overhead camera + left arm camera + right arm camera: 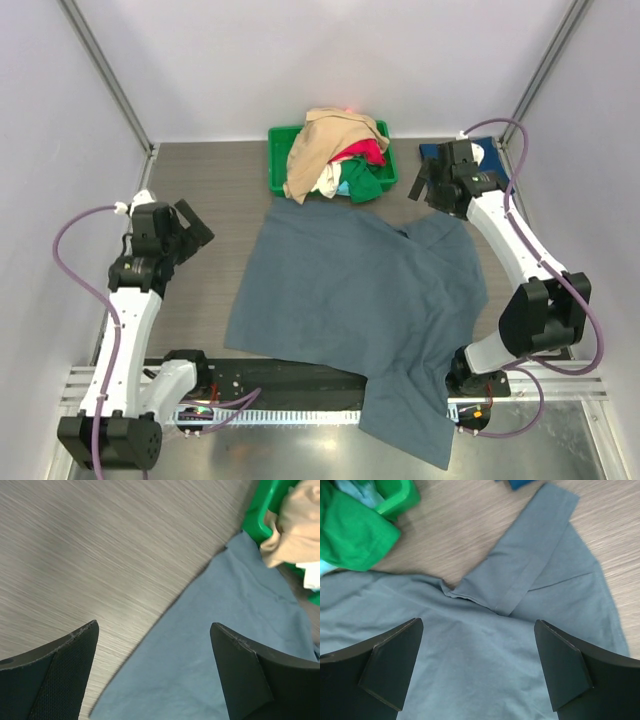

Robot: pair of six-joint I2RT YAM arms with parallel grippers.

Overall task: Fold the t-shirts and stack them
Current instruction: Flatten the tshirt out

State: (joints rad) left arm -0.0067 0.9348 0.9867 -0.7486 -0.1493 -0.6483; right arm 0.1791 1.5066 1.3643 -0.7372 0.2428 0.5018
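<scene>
My left claw (154, 626) stands wide open, and between its two fingers there is nothing. It hangs over the bare table, to the left of the one big slate grey-blue t-shirt (210, 665). It does not touch the cloth.

My right claw (479, 624) is also wide open and holds nothing. Under it, in the right wrist view, I see the same slate t-shirt. One sleeve (535, 545) of it lies flat toward the upper right of that frame.

In the top view the slate t-shirt lies spread in the middle of the frame, between the two arms. Its lower right corner goes over the near edge of the table, at the bottom of the frame.

At the top centre of that view stands one green bin (277, 160), just beyond the upper edge of the slate t-shirt. I count five colours of cloth piled in it: one tan t-shirt (325, 140) on top, which hangs over the front rim, one red (368, 150), one green (365, 185), one white (327, 183), and a small bit of light blue (350, 487).

At the upper right, behind the right claw, lies one dark navy-teal t-shirt (437, 152). It is partly hidden, so I cannot tell how it is folded.
</scene>
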